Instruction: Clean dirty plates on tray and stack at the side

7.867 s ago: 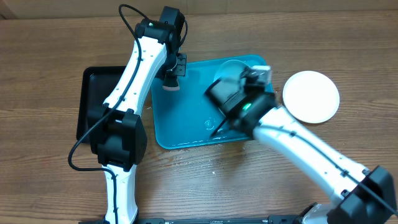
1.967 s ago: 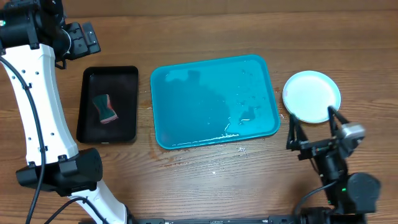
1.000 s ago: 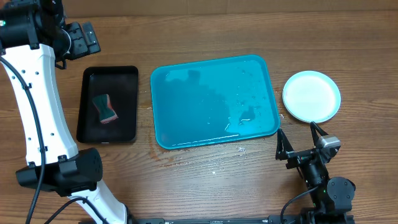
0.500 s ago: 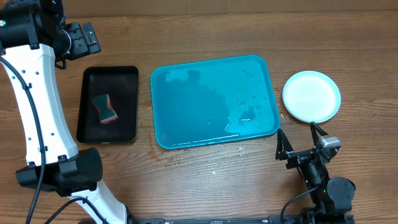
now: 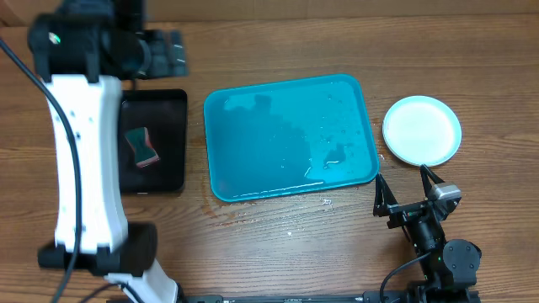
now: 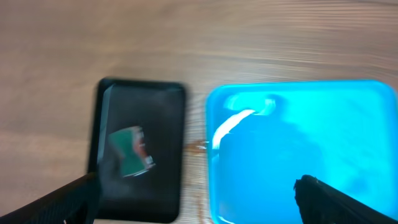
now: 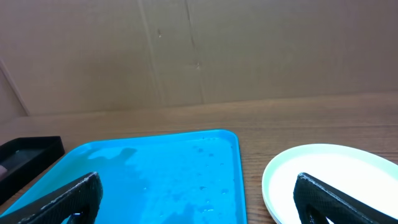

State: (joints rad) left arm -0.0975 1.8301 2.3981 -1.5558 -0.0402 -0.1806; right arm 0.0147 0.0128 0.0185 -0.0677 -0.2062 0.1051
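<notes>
Sitting wet at mid-desk [image 5: 269,244], the blue tray [image 5: 290,139] has the white plate [image 5: 422,130] just beside its right edge, on the wood.
Left jaws hang spread wide, holding nothing, high over the gap between the blue tray and the black tray [image 5: 173,126], which carries what looks like a sponge [image 5: 141,147], blurred in the wrist view. Right jaws stand released near the desk's front edge, below the plate.

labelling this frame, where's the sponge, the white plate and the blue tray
sponge [image 5: 141,146], overhead view, middle of its top face
white plate [image 5: 422,130], overhead view, bare centre
blue tray [image 5: 261,151], overhead view, bare floor
</notes>
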